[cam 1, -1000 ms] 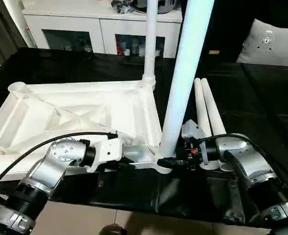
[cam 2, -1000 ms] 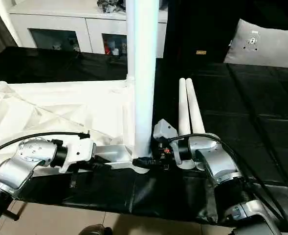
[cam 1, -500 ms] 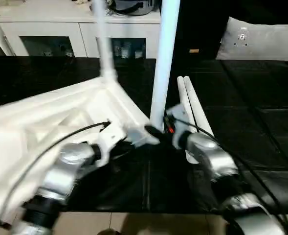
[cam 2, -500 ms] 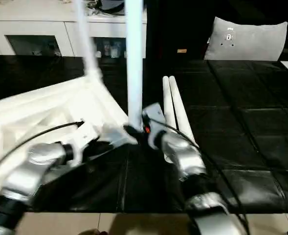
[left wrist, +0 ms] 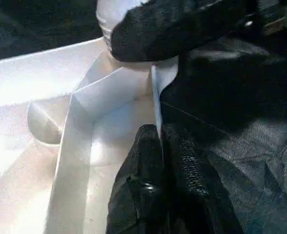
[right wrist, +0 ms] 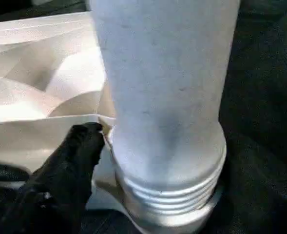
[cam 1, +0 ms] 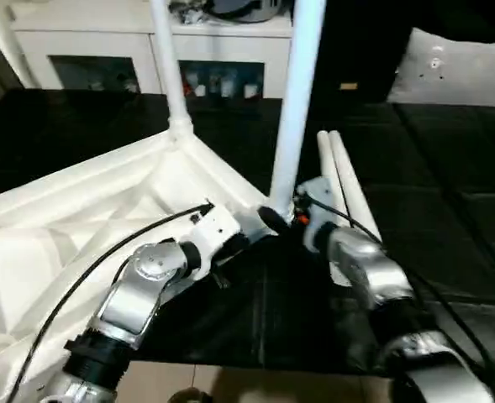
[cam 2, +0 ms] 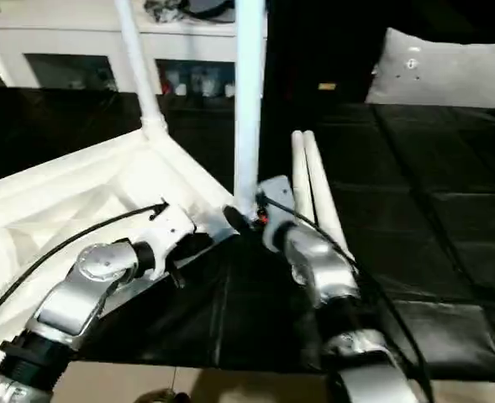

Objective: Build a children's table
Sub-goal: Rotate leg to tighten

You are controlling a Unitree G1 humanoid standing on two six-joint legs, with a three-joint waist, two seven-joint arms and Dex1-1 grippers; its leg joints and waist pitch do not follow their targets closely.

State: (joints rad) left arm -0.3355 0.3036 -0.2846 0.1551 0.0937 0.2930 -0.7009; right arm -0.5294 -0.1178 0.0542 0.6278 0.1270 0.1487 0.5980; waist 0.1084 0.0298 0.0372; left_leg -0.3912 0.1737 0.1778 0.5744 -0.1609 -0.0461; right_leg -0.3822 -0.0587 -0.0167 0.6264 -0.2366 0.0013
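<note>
Pinching the table top's (cam 1: pixel 79 227) thin rim, left gripper (left wrist: pixel 159 146) fingers pressed together. Right gripper (cam 1: pixel 282 220) spread around the base of an upright leg (cam 1: pixel 297 101) in the near corner socket. Two spare legs (cam 1: pixel 344 180) lie alongside on black cloth (cam 1: pixel 449 210).

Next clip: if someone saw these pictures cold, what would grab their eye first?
The white table top, lying ribbed underside up on the black surface, with two white legs standing upright in its corner sockets: the near leg and the far leg. Both grippers meet at the near corner, the left gripper shut on the top's thin rim. Two spare legs lie side by side just right of it.
</note>
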